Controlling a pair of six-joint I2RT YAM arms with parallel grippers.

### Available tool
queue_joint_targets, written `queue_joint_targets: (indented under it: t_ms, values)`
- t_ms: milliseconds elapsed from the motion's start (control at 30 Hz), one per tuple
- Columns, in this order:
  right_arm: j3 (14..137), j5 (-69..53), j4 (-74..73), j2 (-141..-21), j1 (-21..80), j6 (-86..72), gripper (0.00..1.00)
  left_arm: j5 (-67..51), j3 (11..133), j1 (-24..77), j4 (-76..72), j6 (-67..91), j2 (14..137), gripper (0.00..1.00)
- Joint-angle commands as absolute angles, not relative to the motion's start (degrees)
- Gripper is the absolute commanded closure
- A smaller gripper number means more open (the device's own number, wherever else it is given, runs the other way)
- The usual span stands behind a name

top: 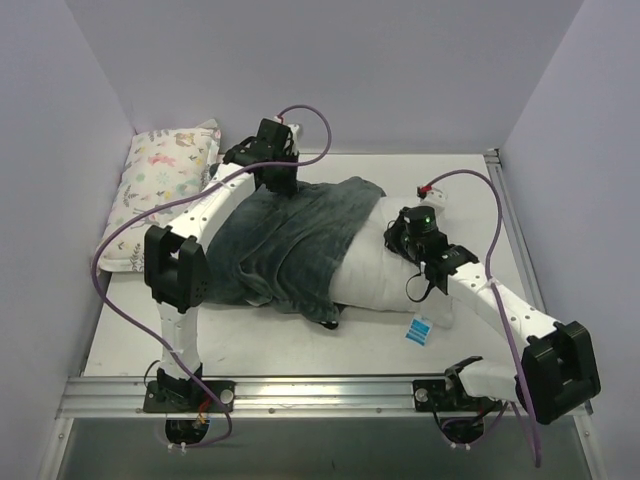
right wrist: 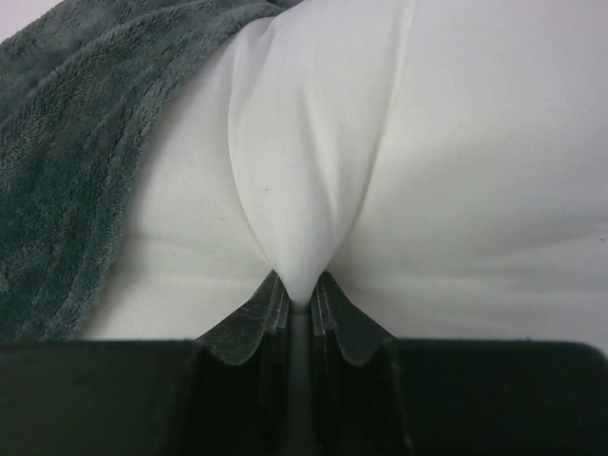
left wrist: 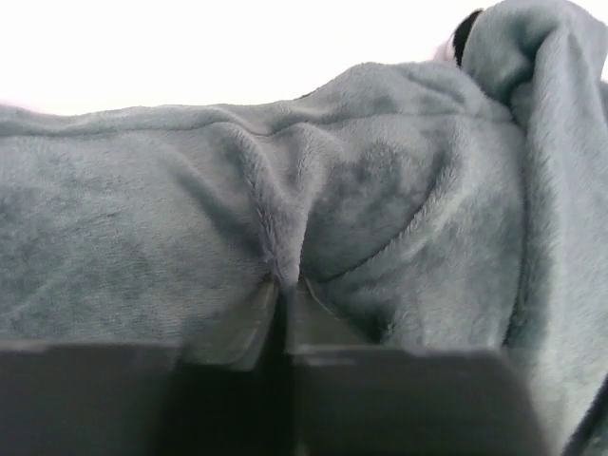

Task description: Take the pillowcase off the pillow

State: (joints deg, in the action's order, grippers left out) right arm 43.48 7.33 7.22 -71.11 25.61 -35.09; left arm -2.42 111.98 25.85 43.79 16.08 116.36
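The dark grey-teal plush pillowcase (top: 290, 240) lies mid-table, sleeved over the left part of the plain white stuffed pillow (top: 385, 275), whose right part is bare. At the cover's far edge the left gripper (left wrist: 283, 285) presses its jaws together on a ridge of plush, probably to drag it leftward. The right gripper (right wrist: 299, 296) pinches a tuck of bare pillow fabric, pulling it rightward. A small pastel animal-print pillow (top: 165, 190) rests far left.

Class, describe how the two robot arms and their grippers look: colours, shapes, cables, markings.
Left arm and right arm: slim white links, boxy black joints, a purple cable looping along each. A green light glows on the right wrist. Left gripper and right gripper: black, with dark ridged fingers, tapering.
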Motion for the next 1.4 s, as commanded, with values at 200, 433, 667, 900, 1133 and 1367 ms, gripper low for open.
queue_joint_targets:
  t_ms: [200,433,667,900,1133,1367]
  values:
    - [52.82,3.34,-18.44,-66.1,13.81,-29.18,1.0,7.2,113.29,22.95,48.87,15.99,110.23,1.0]
    - [56.77,-3.95,-22.15,-62.84,1.07,-28.56,1.0,12.3,112.33,14.43,48.78,19.15,104.07,1.0]
    - [58.36,-6.77,-22.85,-61.87,-2.9,-28.39,1.0,12.73,108.2,10.29,47.02,21.0,98.97,1.0]
    - [59.15,-10.63,-23.55,-62.31,-8.96,-29.09,1.0,7.55,97.12,-5.88,41.66,29.97,89.57,1.0]
    - [59.68,-12.04,-23.55,-63.1,-11.6,-29.97,1.0,4.94,89.66,-13.09,39.12,30.94,86.92,1.0]
    - [60.73,-11.79,-22.67,-64.25,-7.3,-30.06,1.0,-0.35,89.3,1.9,36.39,23.75,88.68,0.91]
